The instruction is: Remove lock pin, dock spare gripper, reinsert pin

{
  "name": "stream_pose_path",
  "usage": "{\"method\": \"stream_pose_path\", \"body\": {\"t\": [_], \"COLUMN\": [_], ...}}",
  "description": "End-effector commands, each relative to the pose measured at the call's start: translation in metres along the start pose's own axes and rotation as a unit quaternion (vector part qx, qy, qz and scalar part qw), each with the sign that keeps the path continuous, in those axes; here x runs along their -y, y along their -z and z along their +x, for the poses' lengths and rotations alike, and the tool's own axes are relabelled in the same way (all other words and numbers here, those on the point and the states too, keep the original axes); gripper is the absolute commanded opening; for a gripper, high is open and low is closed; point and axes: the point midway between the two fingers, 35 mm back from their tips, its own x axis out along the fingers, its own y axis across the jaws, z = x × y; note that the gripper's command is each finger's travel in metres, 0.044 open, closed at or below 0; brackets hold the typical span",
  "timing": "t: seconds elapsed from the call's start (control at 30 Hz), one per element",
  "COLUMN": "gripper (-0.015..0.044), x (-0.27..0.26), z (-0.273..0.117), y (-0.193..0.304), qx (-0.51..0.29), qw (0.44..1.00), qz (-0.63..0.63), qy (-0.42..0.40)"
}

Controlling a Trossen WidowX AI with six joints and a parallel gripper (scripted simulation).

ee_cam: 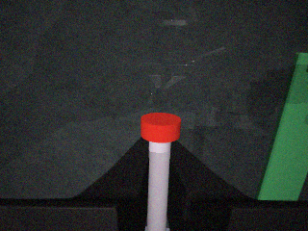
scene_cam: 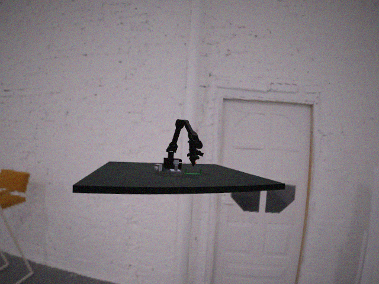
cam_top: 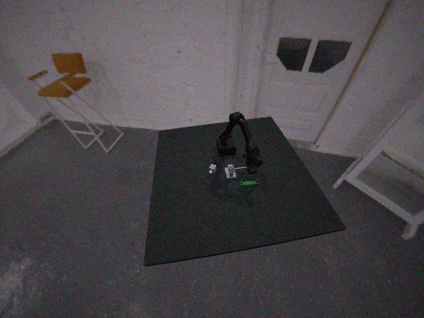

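Observation:
My gripper (cam_top: 252,169) (scene_cam: 193,164) (ee_cam: 156,141) is shut on the lock pin (cam_top: 240,167) (ee_cam: 159,188), a pale rod with a red head that shows in the wrist view. The pin lies level and points from the fingers toward the mount's upright grey socket (cam_top: 230,168) (scene_cam: 176,164). The socket stands on a white base plate (cam_top: 227,175). Whether the pin's far tip is still inside the socket or just outside it, I cannot tell. The spare gripper (cam_top: 212,167) (scene_cam: 158,167), a small white block piece, lies on the far side of the mount from my fingers.
A green holder (cam_top: 248,183) (scene_cam: 193,173) (ee_cam: 285,144) with low raised ends lies on the dark table top (cam_top: 239,218) (scene_cam: 147,181), close to my gripper. The arm's dark base (cam_top: 226,147) stands behind the mount. A chair and a door are beyond the table.

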Motion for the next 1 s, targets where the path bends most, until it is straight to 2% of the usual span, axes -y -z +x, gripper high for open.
{"method": "stream_pose_path", "body": {"t": [0.0, 0.97], "gripper": [0.0, 0.0], "x": [0.002, 0.002], "z": [-0.003, -0.005], "y": [-0.004, -0.021], "qx": [0.003, 0.0], "qw": [1.0, 1.0], "qz": [0.001, 0.003], "qy": [0.002, -0.01]}}
